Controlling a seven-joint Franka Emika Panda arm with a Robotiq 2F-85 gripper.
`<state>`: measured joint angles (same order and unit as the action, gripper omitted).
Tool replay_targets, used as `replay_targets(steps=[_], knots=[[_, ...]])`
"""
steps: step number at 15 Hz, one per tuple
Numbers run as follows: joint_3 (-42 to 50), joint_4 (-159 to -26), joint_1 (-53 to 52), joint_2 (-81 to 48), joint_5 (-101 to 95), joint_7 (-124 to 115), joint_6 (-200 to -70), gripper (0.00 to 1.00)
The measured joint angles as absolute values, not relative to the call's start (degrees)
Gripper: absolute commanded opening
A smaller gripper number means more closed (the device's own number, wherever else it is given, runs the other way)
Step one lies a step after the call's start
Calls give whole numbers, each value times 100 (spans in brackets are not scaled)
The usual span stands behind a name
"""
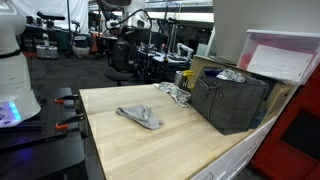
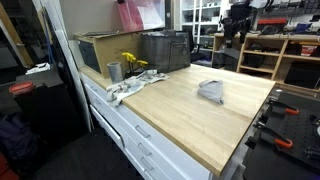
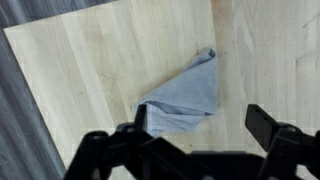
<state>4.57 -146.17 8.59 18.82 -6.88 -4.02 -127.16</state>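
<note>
A lab workshop with racks and other rigs behind; in front is a pale wooden workbench (image 1: 200,140) over white drawers. A crumpled grey cloth (image 1: 140,116) lies alone on the open middle of the benchtop, well apart from the dark mesh crate (image 1: 232,100) and the clear bin with a whitish lid (image 1: 285,55) at the back edge.

In the wrist view the gripper (image 3: 200,125) hangs above the bench with its jaws spread wide and nothing between them. The cloth (image 3: 185,95) sits just ahead of the fingers, nearer the one on the left of that picture.

This looks like the approach stage, before any contact. A grasp here would call for centring over the cloth's bunched, thicker fold, then dropping straight down until the fingertips straddle it.

No brand, label or writing can be read.
</note>
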Motion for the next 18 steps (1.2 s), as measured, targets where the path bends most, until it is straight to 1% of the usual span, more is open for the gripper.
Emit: replay_targets(steps=[4,9,13,18], knots=[[571,-14401,864,842,-617,-524,-13426,100],[839,-13806,914,-640,-500,-527,-14045,100],[920,-13163,998,-1698,-113,-510,-14140,100],[922,-12373,1184,-2662,517,-505,-14134,100]])
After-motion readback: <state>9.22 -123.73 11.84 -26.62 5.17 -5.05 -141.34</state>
